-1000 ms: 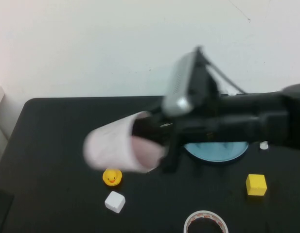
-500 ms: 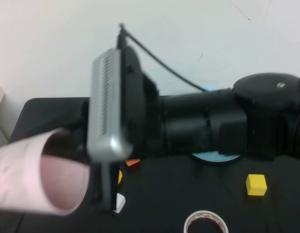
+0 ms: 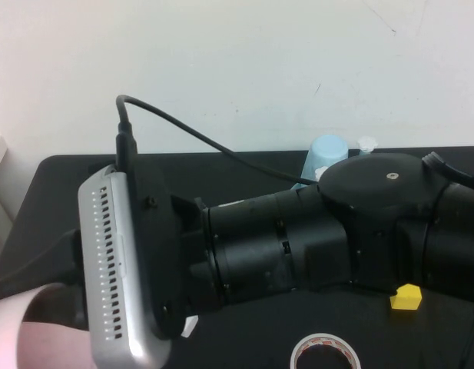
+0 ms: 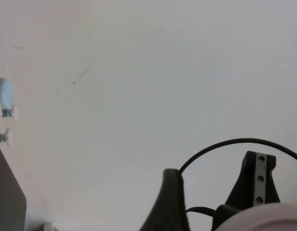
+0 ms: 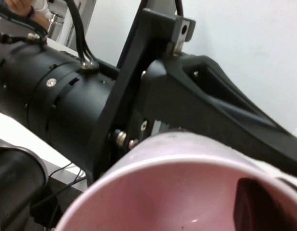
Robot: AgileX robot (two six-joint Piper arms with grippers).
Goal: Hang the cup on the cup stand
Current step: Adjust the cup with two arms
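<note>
the high view looks down at the table, largely blocked by the right arm close before it. both wrist views sit near the cup, facing a pale wall.

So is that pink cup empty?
Empty: inside the cup only bare pink wall shows, plus a finger of the right gripper clamping its rim; the left gripper sits alongside.

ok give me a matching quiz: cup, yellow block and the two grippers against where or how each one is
1 cup
2 yellow block
3 left gripper
4 right gripper

a open, beside the cup's base
b shut on the cup's wall
c pale pink, held up at the robot's left
d on the table, right side

Pairs: 1-c, 2-d, 3-a, 4-b
</note>
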